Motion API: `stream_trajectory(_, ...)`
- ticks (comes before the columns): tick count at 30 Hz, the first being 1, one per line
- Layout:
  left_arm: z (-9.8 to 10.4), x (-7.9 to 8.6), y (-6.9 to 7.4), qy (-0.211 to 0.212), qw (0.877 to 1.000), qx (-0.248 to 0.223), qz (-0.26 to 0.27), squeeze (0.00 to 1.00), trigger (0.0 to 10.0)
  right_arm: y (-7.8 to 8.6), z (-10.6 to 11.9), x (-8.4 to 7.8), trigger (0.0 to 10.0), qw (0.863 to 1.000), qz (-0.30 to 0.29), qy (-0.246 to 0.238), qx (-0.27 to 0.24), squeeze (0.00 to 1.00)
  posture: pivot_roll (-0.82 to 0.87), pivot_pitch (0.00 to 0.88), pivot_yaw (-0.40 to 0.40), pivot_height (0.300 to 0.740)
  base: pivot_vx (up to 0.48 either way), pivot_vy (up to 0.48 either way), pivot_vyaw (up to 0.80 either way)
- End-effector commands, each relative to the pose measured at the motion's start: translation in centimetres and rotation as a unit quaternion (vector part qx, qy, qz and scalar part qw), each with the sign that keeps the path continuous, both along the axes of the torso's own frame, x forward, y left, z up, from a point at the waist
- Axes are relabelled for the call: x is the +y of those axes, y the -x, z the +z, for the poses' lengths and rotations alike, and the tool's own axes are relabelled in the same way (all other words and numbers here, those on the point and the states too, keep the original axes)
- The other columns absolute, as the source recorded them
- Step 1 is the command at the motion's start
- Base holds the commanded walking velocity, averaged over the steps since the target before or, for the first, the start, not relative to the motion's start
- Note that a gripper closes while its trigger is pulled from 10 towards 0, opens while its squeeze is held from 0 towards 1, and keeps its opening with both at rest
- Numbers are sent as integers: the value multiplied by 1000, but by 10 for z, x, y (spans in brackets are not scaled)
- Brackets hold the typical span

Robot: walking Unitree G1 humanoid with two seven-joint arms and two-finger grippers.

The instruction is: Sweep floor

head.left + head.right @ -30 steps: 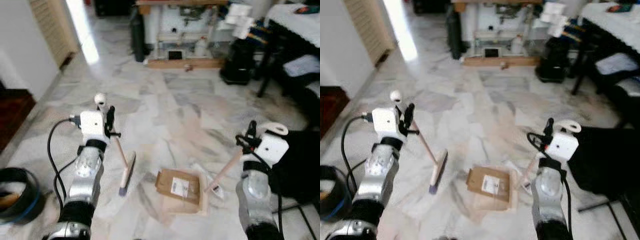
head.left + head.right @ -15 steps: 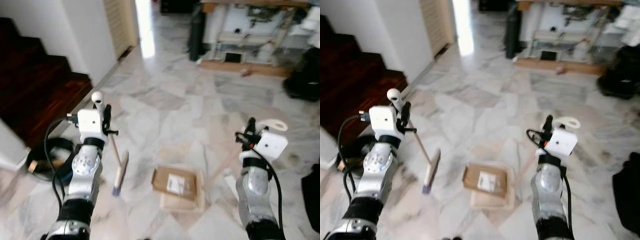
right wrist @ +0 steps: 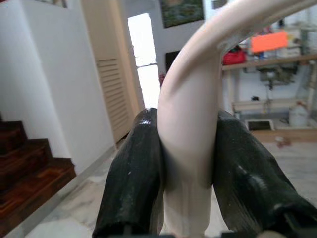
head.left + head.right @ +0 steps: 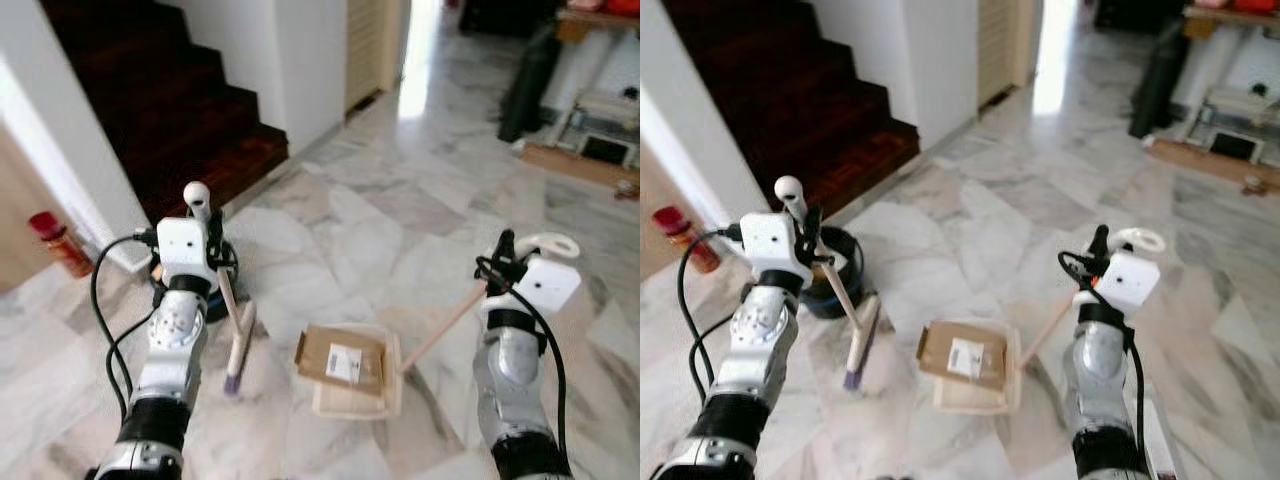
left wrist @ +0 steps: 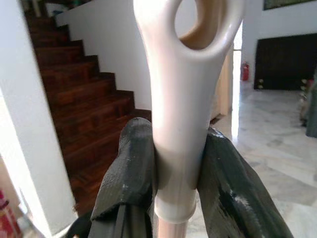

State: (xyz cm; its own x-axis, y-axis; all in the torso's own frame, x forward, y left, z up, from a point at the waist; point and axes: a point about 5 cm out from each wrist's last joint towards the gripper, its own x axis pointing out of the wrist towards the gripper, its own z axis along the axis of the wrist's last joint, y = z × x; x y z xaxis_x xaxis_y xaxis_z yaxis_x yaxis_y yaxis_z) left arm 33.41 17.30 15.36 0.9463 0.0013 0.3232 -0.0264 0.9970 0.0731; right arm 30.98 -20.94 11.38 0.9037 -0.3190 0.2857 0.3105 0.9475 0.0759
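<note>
Between left hand (image 5: 173, 198) fingers: broom (image 4: 238, 340) (clamped).

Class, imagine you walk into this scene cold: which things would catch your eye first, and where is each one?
First, the dustpan on the marble floor between the two arms, with a flattened cardboard piece lying in it. The right tool grips the dustpan's long handle, and the left tool grips the broom, whose head rests on the floor left of the pan. Behind, dark wooden stairs rise at the upper left.

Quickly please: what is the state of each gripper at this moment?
Left gripper: jaws closed on the broom handle.
Right gripper: jaws closed on the dustpan handle.
</note>
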Motion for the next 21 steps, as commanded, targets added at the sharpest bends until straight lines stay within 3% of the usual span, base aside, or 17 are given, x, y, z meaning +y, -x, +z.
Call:
stream_trajectory(1, 14, -1, -1, -8, 999, -32, -2, 0, 10000, -4, 10, 2, 10000, 1000, 4, 4, -20, 0, 55, 0, 2, 740, 0, 0, 0)
stream_trajectory(21, 12, 0, 0, -11, 1000, -27, 0, 0, 10000, -5, 9, 7, 10000, 1000, 13, 1, -19, 0, 66, 0, -3, 740, 0, 0, 787)
